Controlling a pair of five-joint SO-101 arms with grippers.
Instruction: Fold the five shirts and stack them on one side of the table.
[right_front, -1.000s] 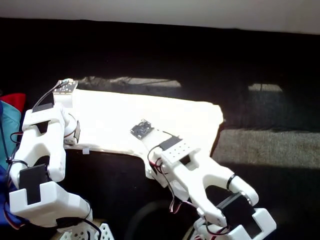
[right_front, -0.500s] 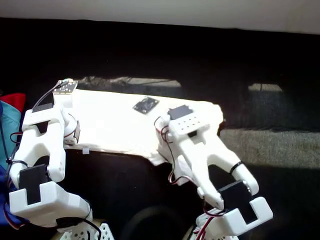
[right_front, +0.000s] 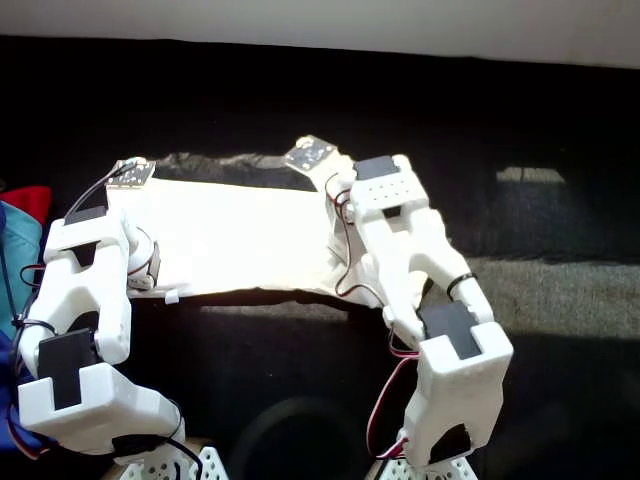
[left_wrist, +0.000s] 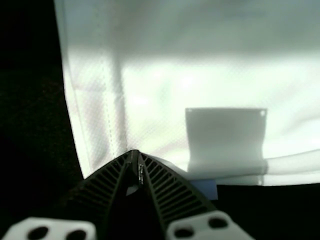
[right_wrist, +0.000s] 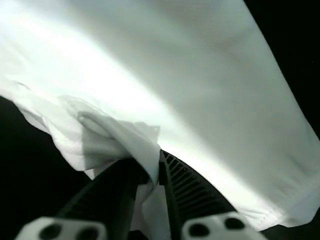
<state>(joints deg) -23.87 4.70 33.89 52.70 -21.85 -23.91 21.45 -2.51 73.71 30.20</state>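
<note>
A white shirt (right_front: 235, 235) lies spread on the black table, its right part doubled over. My left gripper (left_wrist: 136, 167) sits at the shirt's left edge, shut on the hem (left_wrist: 95, 150) beside a white label (left_wrist: 225, 140). The left arm (right_front: 85, 270) stands at the shirt's left end. My right gripper (right_wrist: 152, 167) is shut on a bunched fold of the shirt (right_wrist: 115, 135). The right arm (right_front: 390, 200) stretches over the shirt's right end towards the far edge.
Red cloth (right_front: 30, 200) and blue cloth (right_front: 15, 260) lie at the table's left edge, beside the left arm. Bare black tabletop (right_front: 540, 130) extends right of the shirt, with a sunlit grey patch (right_front: 550, 295). A pale wall (right_front: 400, 25) runs behind the table.
The right arm has swung from the near edge to the far side, drawing the shirt's near edge inward at the right. The shirt now looks about as long as before. The left arm has not moved.
</note>
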